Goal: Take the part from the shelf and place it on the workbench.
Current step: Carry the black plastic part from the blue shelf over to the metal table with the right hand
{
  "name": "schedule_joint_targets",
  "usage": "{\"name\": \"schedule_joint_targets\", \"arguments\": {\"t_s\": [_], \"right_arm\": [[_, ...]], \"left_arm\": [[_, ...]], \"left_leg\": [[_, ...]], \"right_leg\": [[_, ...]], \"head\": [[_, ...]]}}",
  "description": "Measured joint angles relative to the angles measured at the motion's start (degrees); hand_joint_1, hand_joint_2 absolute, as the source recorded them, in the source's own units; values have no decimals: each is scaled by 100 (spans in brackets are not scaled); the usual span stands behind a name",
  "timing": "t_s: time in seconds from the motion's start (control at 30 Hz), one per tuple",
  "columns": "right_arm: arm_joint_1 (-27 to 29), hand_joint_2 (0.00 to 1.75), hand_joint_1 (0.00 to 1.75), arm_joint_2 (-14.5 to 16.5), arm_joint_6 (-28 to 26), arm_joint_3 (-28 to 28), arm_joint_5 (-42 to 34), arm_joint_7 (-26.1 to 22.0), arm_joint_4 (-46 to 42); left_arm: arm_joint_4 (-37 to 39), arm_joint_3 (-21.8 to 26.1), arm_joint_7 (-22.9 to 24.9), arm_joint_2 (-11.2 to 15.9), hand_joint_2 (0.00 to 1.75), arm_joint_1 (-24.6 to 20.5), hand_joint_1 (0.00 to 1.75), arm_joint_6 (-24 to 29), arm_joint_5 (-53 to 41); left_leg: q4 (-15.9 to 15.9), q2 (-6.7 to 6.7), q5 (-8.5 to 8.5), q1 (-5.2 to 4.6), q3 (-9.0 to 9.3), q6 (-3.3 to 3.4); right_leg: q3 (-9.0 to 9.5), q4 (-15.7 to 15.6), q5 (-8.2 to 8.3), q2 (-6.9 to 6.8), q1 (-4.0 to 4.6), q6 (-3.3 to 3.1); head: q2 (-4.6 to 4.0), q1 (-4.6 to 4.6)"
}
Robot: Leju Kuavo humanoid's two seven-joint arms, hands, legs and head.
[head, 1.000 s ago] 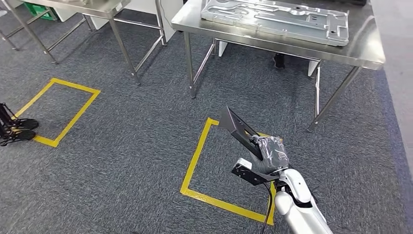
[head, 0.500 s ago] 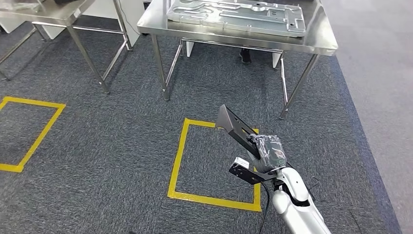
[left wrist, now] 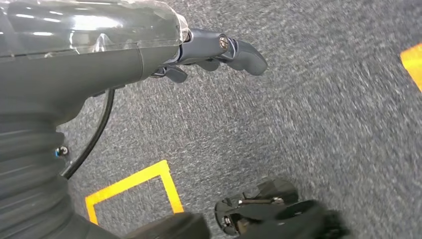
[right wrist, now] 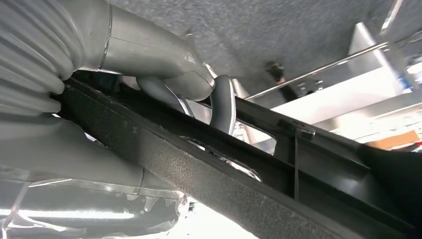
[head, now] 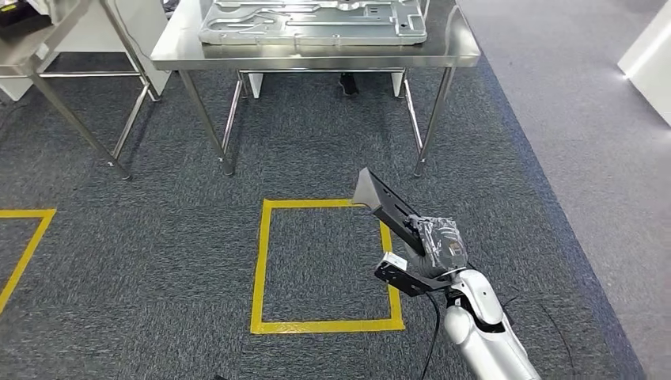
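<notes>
One black part [head: 392, 214] up in the air, gripped by the right hand [head: 437, 245] near its lower end, long flat body tilted up and away toward the counter [head: 316, 54]. Not on the counter yet, hanging over the grey carpet [head: 158, 237] right at the far right corner of the yellow tape square [head: 261, 269]. Right wrist view up close: thumb and fingers [right wrist: 221, 102] wrapped around the part's ribbed black edge [right wrist: 209, 174], so definitely clamped on it. Left hand [left wrist: 214, 52] hanging low over the carpet, holding nothing, fingers slightly bent but apart. Steel counter straight ahead past the tape square, with a big stamped metal panel [head: 312, 20] lying flat on top and covering most of it, reaching nearly to the front edge. Second steel table [head: 47, 47] off to the left. Bit of another yellow tape outline [head: 24, 241] at the left edge of the carpet.
</notes>
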Motion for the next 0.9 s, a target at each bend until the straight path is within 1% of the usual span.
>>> {"name": "schedule_joint_targets", "arguments": {"t_s": [0.03,0.07,0.1,0.13,0.17,0.2,0.3,0.37,0.43,0.5,0.6,0.67,0.7,0.73,0.8,0.83,0.87,0.9], "right_arm": [[0,175,175,3,-1,0,36,20,13],[-5,175,175,4,0,1,85,50,27],[-19,175,175,4,3,1,166,90,43],[-47,175,175,3,7,4,285,131,66],[-92,175,175,1,16,11,431,175,93],[-154,175,175,-14,40,24,621,218,124],[-495,175,175,-111,288,126,1181,317,190],[-962,175,175,-247,648,257,1457,393,215],[-1755,175,175,-441,1122,482,1706,455,314],[-2881,175,175,-614,1621,828,1869,428,577],[-4565,175,175,-731,2157,1395,1997,375,1054],[-5375,175,175,-743,2445,1774,1962,396,1274],[-5689,175,175,-742,2578,1971,1911,421,1351],[-5952,175,175,-742,2696,2166,1854,455,1406],[-6358,175,175,-743,2889,2516,1742,528,1473],[-6530,175,175,-744,2962,2675,1706,559,1493],[-6704,175,175,-740,3020,2834,1688,582,1510],[-6871,175,175,-733,3064,2989,1680,600,1525]], "left_arm": [[0,0,7,1,175,3,0,-1,1],[0,0,13,2,175,-2,0,-2,2],[0,0,17,4,175,-11,0,-3,2],[0,0,20,7,175,-22,0,-7,2],[0,-1,23,9,175,-33,0,-13,1],[0,-1,27,11,175,-41,0,-22,-1],[0,-1,49,24,175,-49,0,-58,-32],[0,-2,59,44,175,-55,0,-84,-58],[0,-4,36,57,175,-56,0,-99,-56],[0,-4,-9,64,175,-63,0,-101,-24],[0,-2,-16,68,175,-67,0,-96,82],[0,1,30,68,175,-55,0,-95,125],[0,2,54,68,175,-55,0,-95,133],[0,2,72,70,175,-58,0,-97,133],[0,2,105,69,175,-70,0,-101,125],[0,2,122,68,175,-73,0,-103,120],[0,2,137,65,175,-75,0,-104,115],[0,2,153,63,175,-75,0,-108,113]], "left_leg": [[-65,-5,122,0,3,10],[-356,-9,338,0,109,26],[-776,-32,569,-1,271,52],[-1163,-66,739,-7,420,82],[-1443,-98,846,-7,527,111],[-1585,-127,879,-10,570,132],[-1611,-138,902,-38,549,173],[-1607,-145,919,-63,527,212],[-1597,-146,938,-80,490,242],[-1586,-136,967,-100,442,271],[-1579,-149,1002,-109,399,293],[-1577,-169,1009,-108,395,294],[-1573,-176,1008,-110,392,296],[-1587,-178,1011,-118,396,318],[-1684,-180,983,-93,479,390],[-1748,-175,972,-74,543,425],[-1793,-166,951,-48,606,440],[-1815,-149,944,-40,647,435]], "right_leg": [[5,7,-4,53,3,0],[13,17,-12,100,4,5],[19,29,-23,140,3,17],[15,49,-34,172,12,39],[0,69,-42,195,20,62],[-22,85,-44,210,28,78],[-64,91,-26,214,15,110],[-72,80,-4,207,-7,146],[-100,75,24,207,-29,187],[-154,75,58,216,-50,222],[-190,71,84,193,-59,242],[-189,70,86,169,-56,244],[-185,60,89,163,-57,248],[-182,77,121,158,-56,269],[-189,144,192,131,-48,319],[-222,234,198,79,-41,343],[-301,378,124,20,-39,355],[-441,619,-5,-44,-44,370]], "head": [[0,0],[0,0],[0,0],[0,0],[0,0],[0,0],[0,1],[0,1],[0,1],[0,1],[0,0],[0,0],[0,0],[0,0],[0,3],[0,4],[0,6],[0,8]]}}
